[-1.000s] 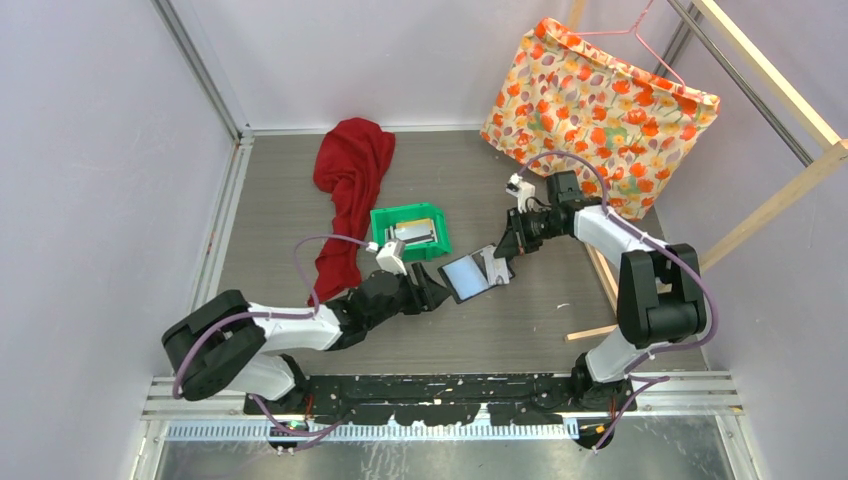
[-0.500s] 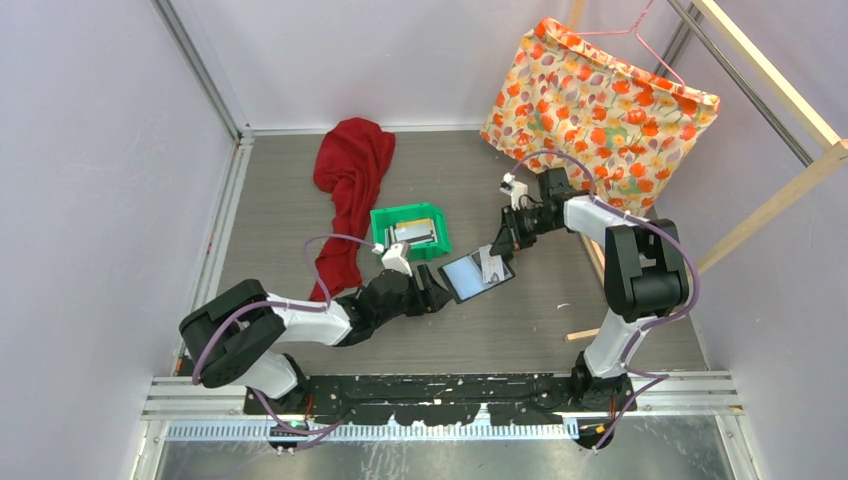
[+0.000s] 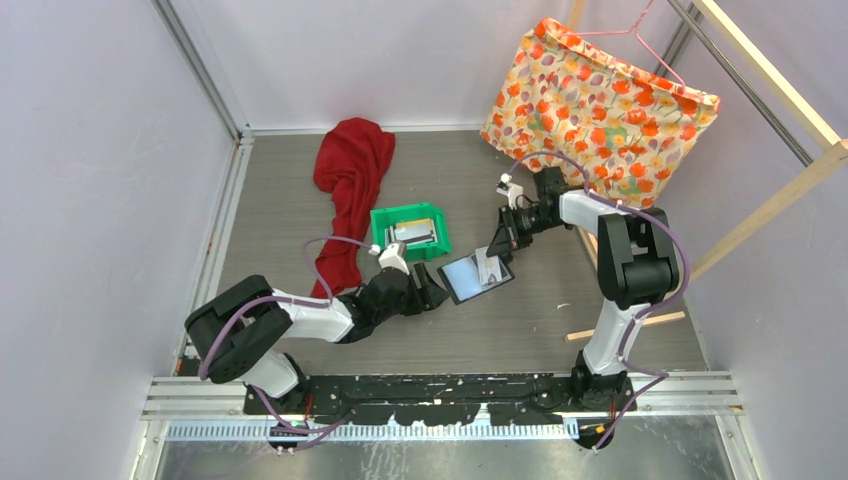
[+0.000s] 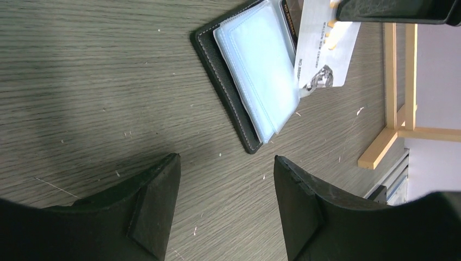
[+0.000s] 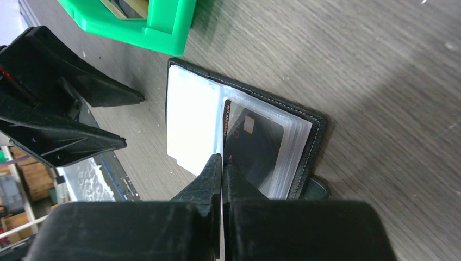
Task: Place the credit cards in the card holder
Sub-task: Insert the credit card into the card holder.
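Observation:
The card holder (image 3: pixel 473 277) lies open on the table, black with pale glossy pockets (image 4: pixel 260 70). A dark card (image 5: pixel 254 145) sits in its right-hand pocket. My right gripper (image 5: pixel 222 159) is shut on a white-grey credit card (image 4: pixel 322 51), held on edge over the holder's middle. My left gripper (image 4: pixel 227 163) stands open just off the holder's near-left corner, nothing between its fingers. More credit cards (image 3: pixel 412 233) lie in the green bin (image 3: pixel 384 222).
The green bin (image 5: pixel 163 27) stands just behind the card holder. A red cloth (image 3: pixel 350 175) lies at the back left, a flowered bag (image 3: pixel 600 95) at the back right. A wooden frame (image 4: pixel 388 125) runs along the right side.
The right arm's elbow has swung inward while its gripper keeps the card over the holder. The left gripper has come down a little.

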